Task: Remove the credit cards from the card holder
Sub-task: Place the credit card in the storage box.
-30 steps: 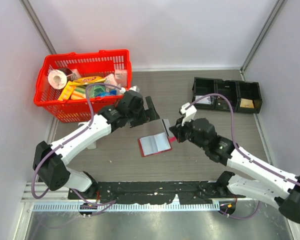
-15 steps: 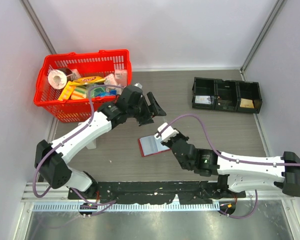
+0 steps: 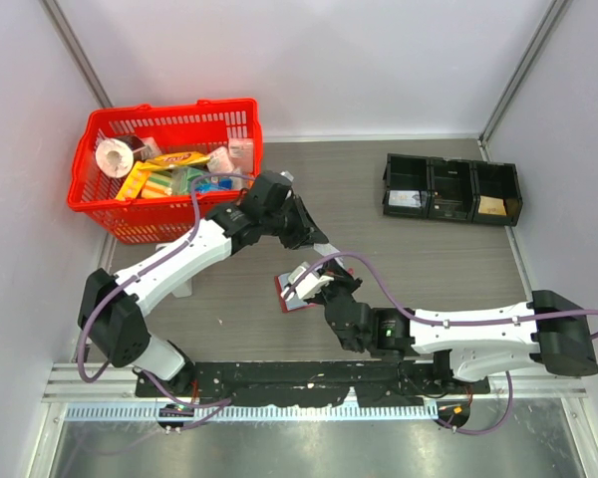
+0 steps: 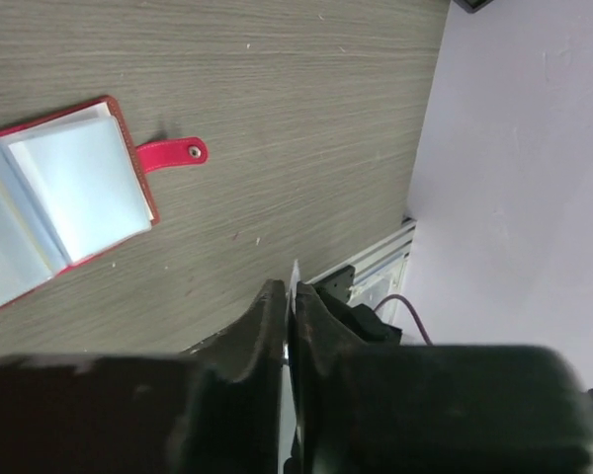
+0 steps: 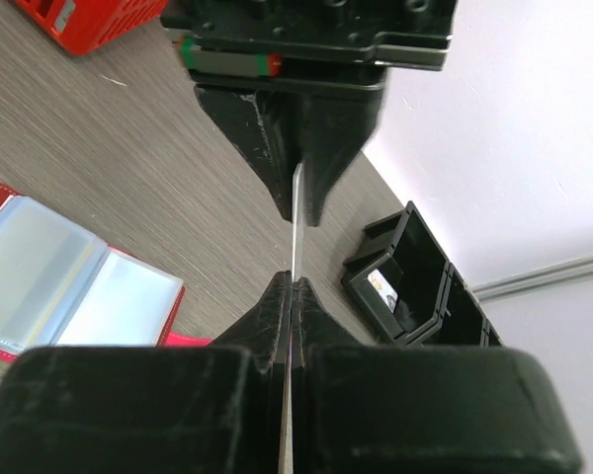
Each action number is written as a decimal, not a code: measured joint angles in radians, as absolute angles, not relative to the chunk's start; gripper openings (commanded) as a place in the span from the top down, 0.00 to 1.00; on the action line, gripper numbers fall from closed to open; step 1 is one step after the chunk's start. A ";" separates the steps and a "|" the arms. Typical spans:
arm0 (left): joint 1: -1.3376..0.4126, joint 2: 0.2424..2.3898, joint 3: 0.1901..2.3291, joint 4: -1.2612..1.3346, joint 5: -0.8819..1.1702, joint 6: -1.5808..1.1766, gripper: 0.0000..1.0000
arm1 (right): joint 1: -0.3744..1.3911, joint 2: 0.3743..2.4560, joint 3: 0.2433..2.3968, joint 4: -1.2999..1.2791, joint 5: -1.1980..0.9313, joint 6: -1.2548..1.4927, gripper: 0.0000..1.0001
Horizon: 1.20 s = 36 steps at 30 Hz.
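Observation:
The red card holder (image 4: 64,193) lies spread open on the table, pale blue pockets up and snap tab (image 4: 174,153) out to one side. From above, the card holder (image 3: 287,292) is partly hidden under the right wrist. One thin credit card (image 5: 296,232), seen edge-on, spans between both grippers. My right gripper (image 5: 294,286) is shut on its near end. My left gripper (image 5: 298,202) is shut on its far end; the card's edge (image 4: 296,272) pokes past my left gripper's (image 4: 289,291) tips. The two grippers (image 3: 321,242) (image 3: 331,271) meet well above the holder.
A red basket (image 3: 90,189) full of packets stands at the back left. A row of black bins (image 3: 453,189) sits at the back right, one bin (image 5: 410,272) holding a card. A metal rail runs along the near edge.
My left gripper has moved across and shut on the card that my right gripper holds. The right arm has swung left and nearer, over the holder.

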<state>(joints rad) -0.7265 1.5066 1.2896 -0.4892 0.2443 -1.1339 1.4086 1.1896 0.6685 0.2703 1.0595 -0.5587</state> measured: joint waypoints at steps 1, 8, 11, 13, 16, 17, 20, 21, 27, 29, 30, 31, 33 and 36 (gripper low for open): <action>-0.727 1.508 1.288 -0.485 0.246 -1.137 1.00 | 1.409 1.191 0.669 0.279 1.063 -0.567 0.99; -0.727 1.503 1.249 -0.412 0.255 -1.139 1.00 | 1.410 1.189 0.669 0.249 1.058 -0.502 0.84; -0.727 1.488 1.203 -0.362 0.250 -1.132 1.00 | 1.410 1.166 0.669 0.204 1.027 -0.427 0.67; -0.726 1.475 1.170 -0.327 0.244 -1.121 1.00 | 1.408 1.124 0.669 0.167 0.998 -0.357 0.54; -0.724 1.453 1.110 -0.257 0.234 -1.114 1.00 | 1.387 1.022 0.669 0.119 0.950 -0.250 0.40; -0.723 1.447 1.093 -0.240 0.229 -1.114 1.00 | 1.376 0.995 0.669 0.106 0.931 -0.216 0.36; -0.719 1.422 1.030 -0.181 0.213 -1.106 1.00 | 1.312 0.911 0.669 0.051 0.835 -0.094 0.34; -0.718 1.411 1.004 -0.156 0.204 -1.099 1.00 | 1.274 0.883 0.669 0.031 0.785 -0.046 0.32; -0.718 1.329 0.853 -0.001 0.138 -1.090 1.00 | 0.978 0.716 0.566 0.057 0.490 0.266 0.29; -0.718 1.306 0.818 0.048 0.121 -1.092 1.00 | 0.871 0.667 0.489 0.110 0.381 0.401 0.28; -0.718 1.295 0.799 0.083 0.112 -1.093 1.00 | 0.818 0.653 0.452 0.147 0.326 0.462 0.28; -0.718 1.287 0.788 0.106 0.104 -1.096 1.00 | 0.781 0.648 0.424 0.179 0.281 0.515 0.28; -0.718 1.265 0.760 0.164 0.084 -1.100 1.00 | 0.696 0.662 0.348 0.297 0.171 0.656 0.28; -0.718 1.236 0.732 0.237 0.057 -1.119 1.00 | 0.614 0.736 0.263 0.468 0.051 0.834 0.28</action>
